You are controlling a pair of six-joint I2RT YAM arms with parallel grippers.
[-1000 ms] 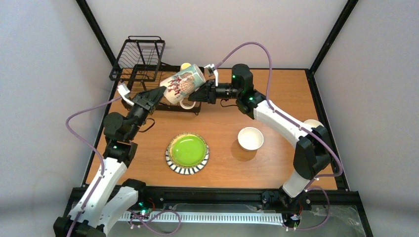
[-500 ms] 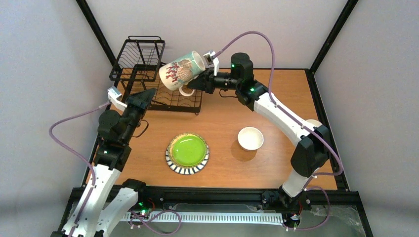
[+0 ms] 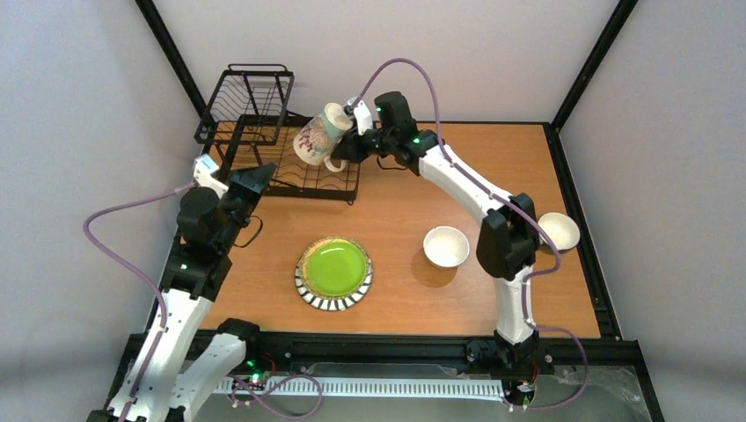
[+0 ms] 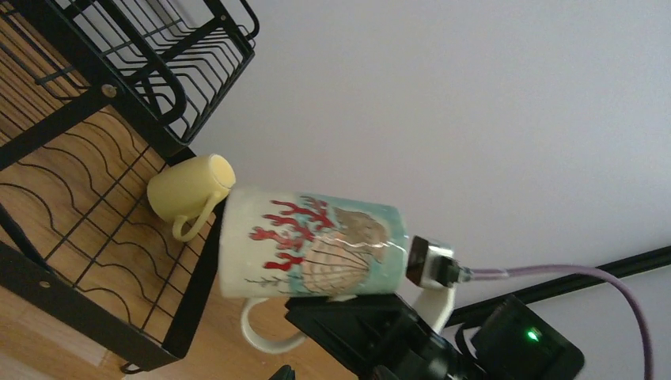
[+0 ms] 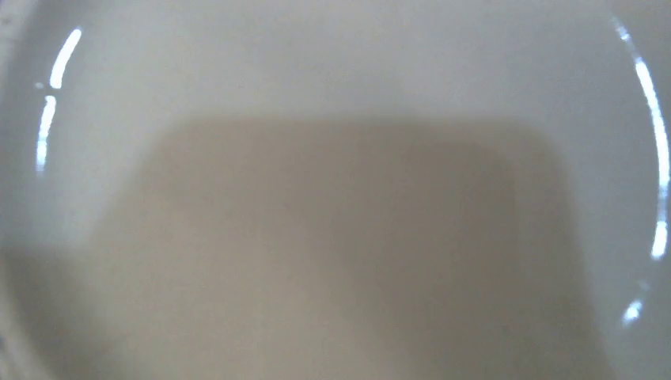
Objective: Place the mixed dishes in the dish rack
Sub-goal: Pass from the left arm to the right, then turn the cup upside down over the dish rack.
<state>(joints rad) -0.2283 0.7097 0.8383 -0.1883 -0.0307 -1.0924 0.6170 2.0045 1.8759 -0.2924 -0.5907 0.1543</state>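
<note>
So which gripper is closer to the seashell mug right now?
Right. The right gripper grips the seashell mug by its rim, at the dish rack's right end. The left gripper sits apart from the mug, at the rack's near left edge, holding nothing.

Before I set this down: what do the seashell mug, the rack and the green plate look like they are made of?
Seashell mug: probably glazed ceramic; glossy, with a light glint on its printed wall.
Dish rack: metal wire, likely coated; thin rods in an even matte black.
Plate: shiny lime centre and yellowish rim; ceramic or melamine, I can't tell which.
</note>
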